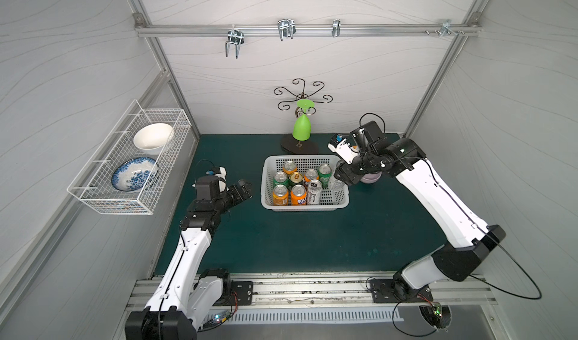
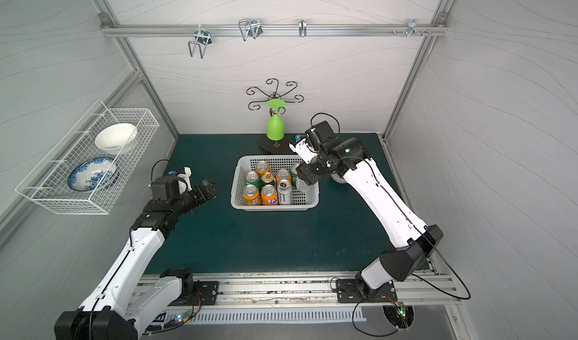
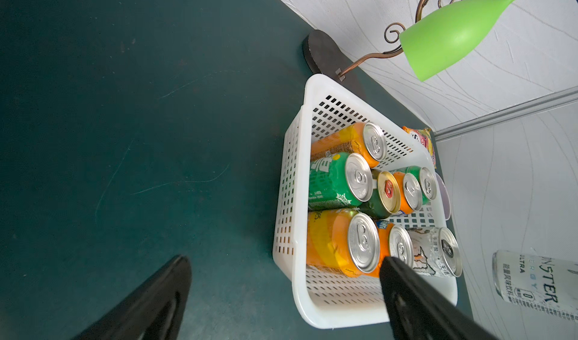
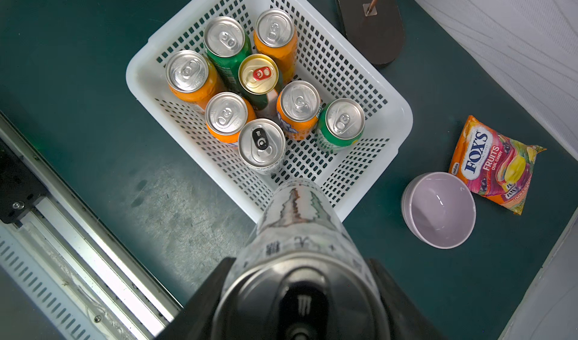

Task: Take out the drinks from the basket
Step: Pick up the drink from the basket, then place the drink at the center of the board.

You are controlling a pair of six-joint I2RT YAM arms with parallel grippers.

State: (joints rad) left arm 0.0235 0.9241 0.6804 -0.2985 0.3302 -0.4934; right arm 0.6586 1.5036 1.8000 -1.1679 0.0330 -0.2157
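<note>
Gripping a slim Monster can (image 4: 300, 229) above the basket's (image 1: 342, 197) right rim, right gripper (image 4: 300, 304); eight cans (image 1: 297, 182) fill basket's left-centre. Left gripper (image 1: 242, 189) wide, bare mat (image 1: 297, 241) lower centre.

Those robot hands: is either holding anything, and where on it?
The right hand grips a silver-white Monster can around its upper body. The left hand is open and empty.

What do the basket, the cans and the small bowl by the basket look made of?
Basket: white moulded plastic, slightly glossy, with punched slots and a rolled rim. Cans: thin metal, probably aluminium, with shiny brushed tops, pull tabs and printed sides. Small bowl: pale lilac, smooth, with a glossy highlight inside; ceramic or hard plastic, cannot tell which.
</note>
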